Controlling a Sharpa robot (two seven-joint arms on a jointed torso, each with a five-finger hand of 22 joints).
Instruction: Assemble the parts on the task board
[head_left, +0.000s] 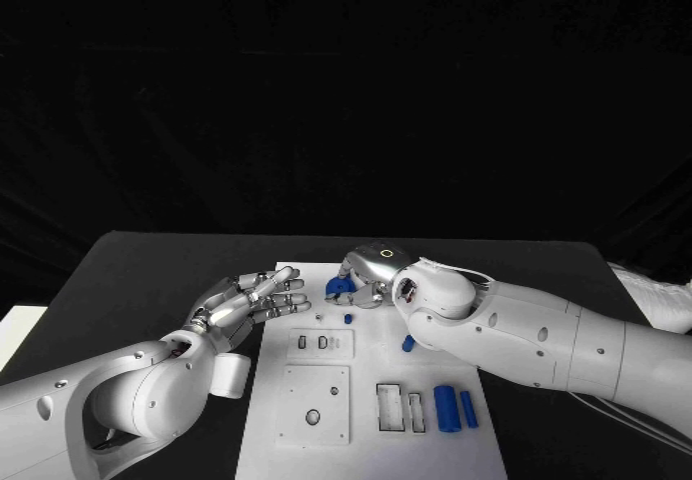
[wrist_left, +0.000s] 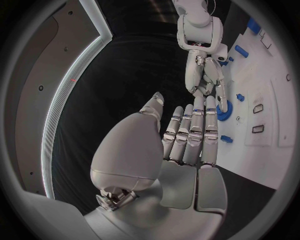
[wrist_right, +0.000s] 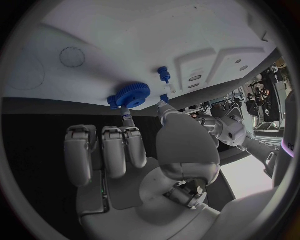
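On the near end of the flat white task board (head_left: 372, 440), two smooth blue cylinder parts (head_left: 447, 408) are lying side by side next to a pair of narrow rectangular slots (head_left: 391, 408), probably waiting their turn for insertion. Further in, a raised white square plate (head_left: 316, 402) with small holes and a smaller block with twin slots (head_left: 317, 344) are sitting on the board, apparently as receptacles. A small blue peg (head_left: 408, 343) is lying just beside the right forearm, and another short blue peg (head_left: 348, 318) is standing up from the board beyond it.

At the board's left edge, over the black bench (head_left: 144, 290), the silver left hand (head_left: 248, 304) is hovering with its fingers (wrist_left: 199, 131) stretched out and apart, holding nothing; it seems to be standing by to steady or receive.

Farthest out, the silver right hand (head_left: 378, 275) is bending down over the board's far end. Its fingers (wrist_right: 127, 121) are reaching to a toothed blue plastic gear (wrist_right: 132, 94), a flat round wheel with fine ridges on its rim, sitting on the board at that end. The fingertips are meeting its edge, probably to seat or lift it, but whether they are truly gripping it cannot be told.
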